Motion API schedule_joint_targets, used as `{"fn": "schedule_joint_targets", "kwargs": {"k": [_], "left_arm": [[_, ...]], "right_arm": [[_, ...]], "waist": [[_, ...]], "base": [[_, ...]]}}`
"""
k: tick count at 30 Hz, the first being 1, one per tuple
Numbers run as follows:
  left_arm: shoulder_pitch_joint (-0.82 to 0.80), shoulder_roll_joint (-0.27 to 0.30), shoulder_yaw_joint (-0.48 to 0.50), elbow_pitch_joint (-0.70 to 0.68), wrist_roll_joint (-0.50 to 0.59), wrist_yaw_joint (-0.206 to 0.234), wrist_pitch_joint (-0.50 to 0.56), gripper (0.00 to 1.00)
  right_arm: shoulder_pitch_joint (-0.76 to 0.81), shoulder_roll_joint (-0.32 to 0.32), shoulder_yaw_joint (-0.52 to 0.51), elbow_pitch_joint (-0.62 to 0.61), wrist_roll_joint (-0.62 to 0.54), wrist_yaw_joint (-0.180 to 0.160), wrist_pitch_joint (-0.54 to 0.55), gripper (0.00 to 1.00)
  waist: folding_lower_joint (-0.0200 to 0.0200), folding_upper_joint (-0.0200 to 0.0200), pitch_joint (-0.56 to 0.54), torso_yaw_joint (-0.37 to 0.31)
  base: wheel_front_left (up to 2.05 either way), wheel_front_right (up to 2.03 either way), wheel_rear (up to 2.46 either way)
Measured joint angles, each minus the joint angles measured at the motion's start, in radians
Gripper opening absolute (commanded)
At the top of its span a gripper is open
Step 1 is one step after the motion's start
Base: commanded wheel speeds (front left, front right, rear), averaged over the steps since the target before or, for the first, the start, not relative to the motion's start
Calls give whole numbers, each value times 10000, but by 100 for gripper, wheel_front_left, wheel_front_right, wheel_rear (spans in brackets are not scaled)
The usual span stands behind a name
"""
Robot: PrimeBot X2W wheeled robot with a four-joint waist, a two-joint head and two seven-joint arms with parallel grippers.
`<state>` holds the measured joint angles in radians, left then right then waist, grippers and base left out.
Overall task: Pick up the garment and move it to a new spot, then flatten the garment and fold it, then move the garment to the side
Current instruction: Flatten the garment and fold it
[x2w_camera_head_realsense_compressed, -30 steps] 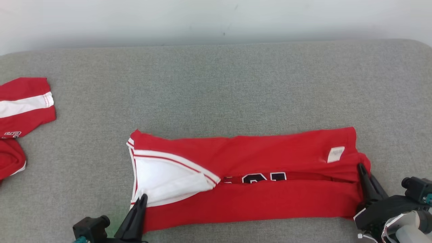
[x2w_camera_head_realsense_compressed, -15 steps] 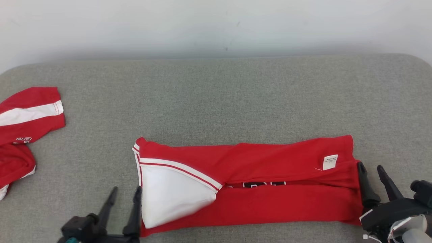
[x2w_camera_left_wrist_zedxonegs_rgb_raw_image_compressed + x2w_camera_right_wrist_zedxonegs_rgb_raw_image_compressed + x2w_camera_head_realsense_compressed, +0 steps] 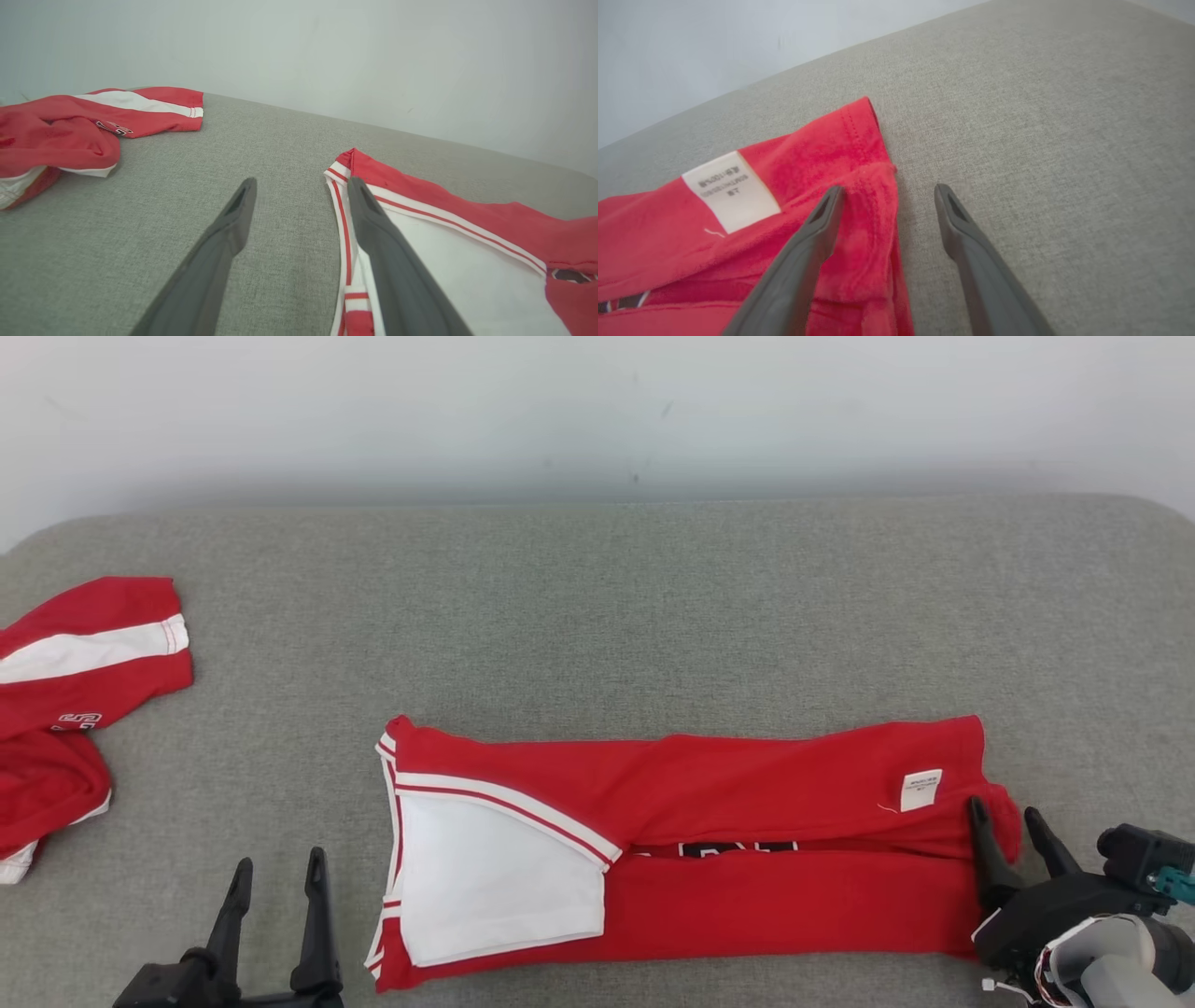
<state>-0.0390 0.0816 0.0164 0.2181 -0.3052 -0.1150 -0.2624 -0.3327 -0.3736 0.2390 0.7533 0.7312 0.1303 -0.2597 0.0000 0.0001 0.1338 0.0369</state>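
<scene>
left gripper (image 3: 280,859) and right gripper (image 3: 1004,808), jaws spread, have released one garment (image 3: 747,789); second garment (image 3: 84,695) lies apart.

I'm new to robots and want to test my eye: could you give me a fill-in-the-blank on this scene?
The folded red jersey with a white side panel lies on a ___ fabric surface.
Its small rectangular label is ___.
The left gripper and the right gripper both stand ___.
Missing: grey; white; open.

garment (image 3: 747,784): soft matt cloth | tag (image 3: 920,790): smooth white fabric | cushion (image 3: 597,616): rough grey weave
</scene>
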Motion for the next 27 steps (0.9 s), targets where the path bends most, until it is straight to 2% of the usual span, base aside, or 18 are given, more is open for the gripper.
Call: {"fn": "schedule_joint_targets", "kwargs": {"k": [6,11,12,13,14,16,27], "left_arm": [[137,-211,470,305,453,-84,0,100],[148,-274,579,426,520,-96,0,100],[148,-280,589,437,522,-96,0,100],[148,-286,587,443,522,-98,0,100],[149,-290,568,449,514,-98,0,100],[150,-297,523,451,525,-104,0,100],[367,-301,510,433,863,-142,0,100]], "right_arm": [[-547,140,433,1216,221,0,263,100],[-713,178,970,1413,652,-6,575,100],[-711,178,1062,1398,782,-13,604,93],[-711,174,1156,1394,886,-15,637,60],[-710,159,1262,1388,966,-15,683,36],[-710,119,1436,1363,1160,-15,757,0],[-675,-259,2010,1519,1939,21,520,0]], "waist": [[0,0,0,227],[0,0,-1,351],[0,-1,-1,364],[0,-1,-3,373],[-1,-1,-6,377],[0,0,-9,373],[0,0,-246,224]], "base": [[0,0,0],[0,0,0],[0,0,0],[0,0,0],[0,0,0],[0,0,0],[0,0,0]]}}
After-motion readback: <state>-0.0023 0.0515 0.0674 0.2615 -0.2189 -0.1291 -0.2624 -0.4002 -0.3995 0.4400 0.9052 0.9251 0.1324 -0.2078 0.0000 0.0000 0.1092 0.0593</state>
